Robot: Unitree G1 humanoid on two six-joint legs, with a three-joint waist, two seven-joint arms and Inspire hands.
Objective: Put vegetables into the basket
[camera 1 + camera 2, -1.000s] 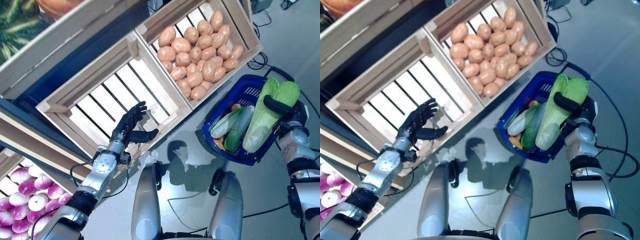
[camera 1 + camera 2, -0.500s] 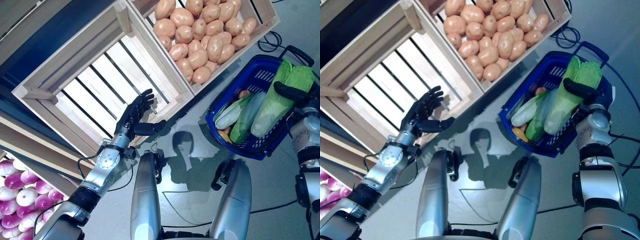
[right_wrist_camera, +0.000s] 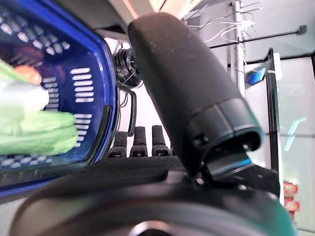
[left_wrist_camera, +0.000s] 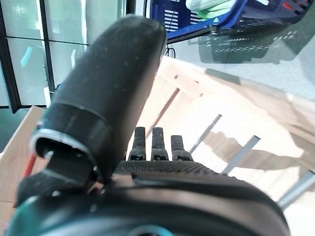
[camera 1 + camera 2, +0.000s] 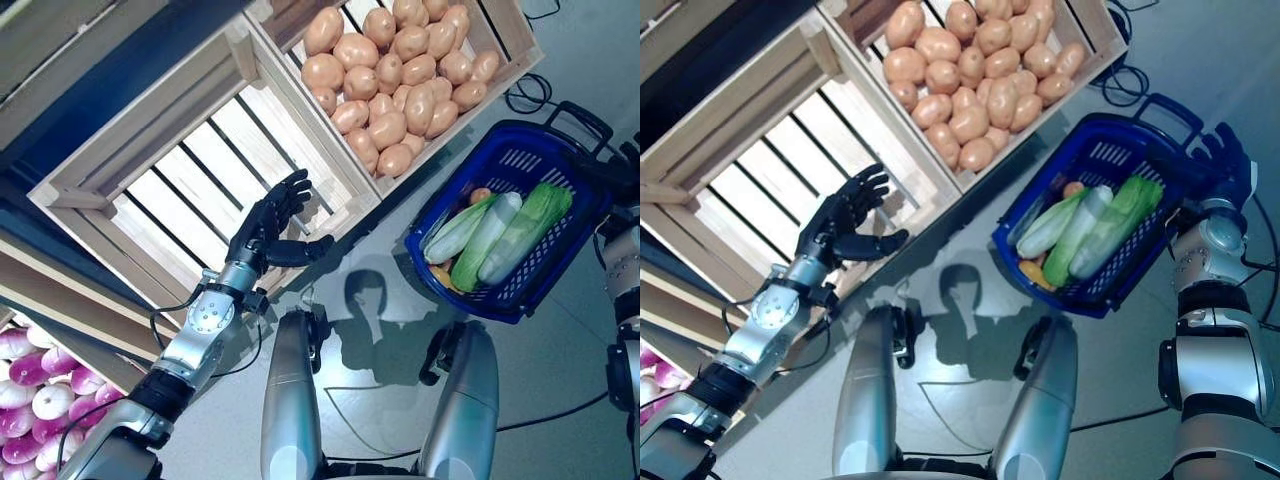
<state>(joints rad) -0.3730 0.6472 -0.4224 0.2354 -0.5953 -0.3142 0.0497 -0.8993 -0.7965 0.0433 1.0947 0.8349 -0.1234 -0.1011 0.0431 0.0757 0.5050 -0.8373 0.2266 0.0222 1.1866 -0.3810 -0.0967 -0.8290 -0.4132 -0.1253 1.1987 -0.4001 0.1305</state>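
Grey floor, wooden crates along it: empty slatted crate [image 5: 215, 185], potato crate [image 5: 405, 75]. Blue basket [image 5: 1095, 290] sits beside the potatoes, nearer the right hand [image 5: 1218, 160], whose fingers are straight, holding nothing. Cabbage [image 5: 525, 232] lies lengthwise inside among other greens; half a second ago that hand gripped it above the basket. Left hand [image 5: 270, 225] spread over the empty crate.
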